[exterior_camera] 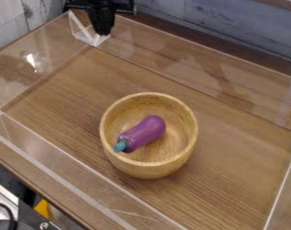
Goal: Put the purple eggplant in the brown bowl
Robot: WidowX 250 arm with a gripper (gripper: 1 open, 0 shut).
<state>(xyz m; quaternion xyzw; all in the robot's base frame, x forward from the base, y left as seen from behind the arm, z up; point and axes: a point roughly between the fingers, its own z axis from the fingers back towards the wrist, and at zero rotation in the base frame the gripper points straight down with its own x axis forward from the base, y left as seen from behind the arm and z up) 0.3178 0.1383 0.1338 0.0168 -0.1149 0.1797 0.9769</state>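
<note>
Purple on pale wood, and there's the eggplant (141, 134), lying inside the bowl (149, 135)! It rests at a slant, its teal cap (120, 146) down at the lower left, nudged up by the bowl's left wall, the glossy body running up and to the right. The rest of the bowl's floor shows bare to the right of it. And the gripper (102, 30)? Way up at the top edge of the view, dark, partly cut off by the frame, well apart from both eggplant and bowl, up and to the left of them. Its fingers are closed together, and nothing shows in their grasp; the eggplant is fully out of its hold. Just by it, a pale see-through patch (88, 29) on the left side of the wooden table (220, 99). Down in the lower left corner, black cables (6, 211) and a small yellow-orange piece (42, 207) sit beyond the table's edge. Lettering, labels, brands: I can read none anywhere.
</note>
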